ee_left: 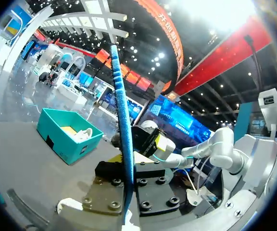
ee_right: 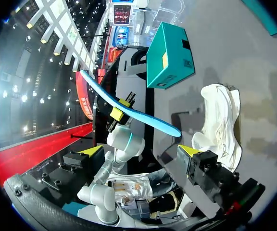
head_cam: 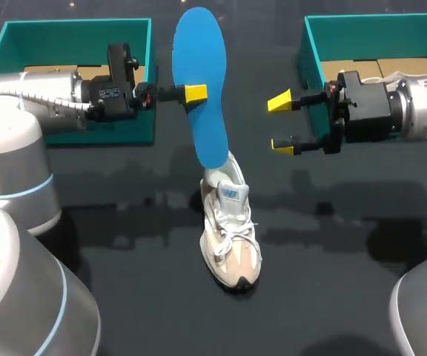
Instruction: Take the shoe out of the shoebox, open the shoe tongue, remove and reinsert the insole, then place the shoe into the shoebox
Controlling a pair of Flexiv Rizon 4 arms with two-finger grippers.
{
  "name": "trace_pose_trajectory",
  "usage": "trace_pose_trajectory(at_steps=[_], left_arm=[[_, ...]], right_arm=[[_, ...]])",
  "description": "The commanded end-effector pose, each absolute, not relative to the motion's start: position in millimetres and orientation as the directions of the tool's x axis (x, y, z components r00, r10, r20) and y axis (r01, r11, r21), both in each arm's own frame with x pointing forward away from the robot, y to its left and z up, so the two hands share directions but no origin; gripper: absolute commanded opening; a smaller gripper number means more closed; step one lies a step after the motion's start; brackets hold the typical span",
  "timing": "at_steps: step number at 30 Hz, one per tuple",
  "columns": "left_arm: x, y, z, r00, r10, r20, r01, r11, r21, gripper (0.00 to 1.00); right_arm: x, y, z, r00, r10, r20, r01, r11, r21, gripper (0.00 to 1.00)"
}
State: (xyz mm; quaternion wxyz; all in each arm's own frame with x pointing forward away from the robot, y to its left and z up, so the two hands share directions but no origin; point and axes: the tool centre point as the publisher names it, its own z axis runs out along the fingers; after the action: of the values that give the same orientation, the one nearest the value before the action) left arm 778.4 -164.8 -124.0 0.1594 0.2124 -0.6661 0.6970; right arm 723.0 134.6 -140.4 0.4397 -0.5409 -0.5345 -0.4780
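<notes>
The left gripper [head_cam: 191, 94] clamps the blue insole [head_cam: 202, 67] aloft over the table [head_cam: 332, 259], the white shoe [head_cam: 230, 237] at its 6 o'clock, while the right gripper [head_cam: 282, 123] hangs spread open at its 3 o'clock.

The insole [head_cam: 199, 52] looks like matt blue foam, and its edge is finely ribbed in the left wrist view. The shoe [head_cam: 228, 222] is pale cloth mesh with soft, suede-like panels and woven laces. The bench [head_cam: 139, 245] is dark and matt, with soft shadows of what hangs over it. The shoebox [head_cam: 73, 26] at the left looks like matt teal cardboard. The left arm [head_cam: 13, 178] has smooth, faintly shiny white shells. The yellow tips of the left jaws look like plain plastic.
</notes>
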Motion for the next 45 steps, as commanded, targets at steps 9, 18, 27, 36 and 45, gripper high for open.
trace_pose_trajectory(at_steps=[9,18,27,36,45], left_arm=[[781,-163,-112,-0.894,-0.12,-0.432,0.437,-0.016,-0.899,0.0],[781,-163,-112,-0.894,-0.12,-0.432,0.437,-0.016,-0.899,0.0],[773,-160,-108,-0.731,-0.135,-0.669,0.666,0.076,-0.742,0.0],[764,-162,-114,-0.473,0.016,-0.881,0.868,0.182,-0.462,0.0],[764,-162,-117,-0.415,0.027,-0.91,0.892,0.211,-0.4,0.0]], right_arm=[[722,140,-142,-0.034,0.132,0.991,0.997,-0.058,0.042,1.0],[722,140,-142,-0.034,0.132,0.991,0.997,-0.058,0.042,1.0],[722,140,-142,-0.034,0.132,0.991,0.997,-0.058,0.042,1.0],[722,140,-142,-0.034,0.132,0.991,0.997,-0.058,0.042,1.0],[722,140,-142,-0.034,0.132,0.991,0.997,-0.058,0.042,1.0]])
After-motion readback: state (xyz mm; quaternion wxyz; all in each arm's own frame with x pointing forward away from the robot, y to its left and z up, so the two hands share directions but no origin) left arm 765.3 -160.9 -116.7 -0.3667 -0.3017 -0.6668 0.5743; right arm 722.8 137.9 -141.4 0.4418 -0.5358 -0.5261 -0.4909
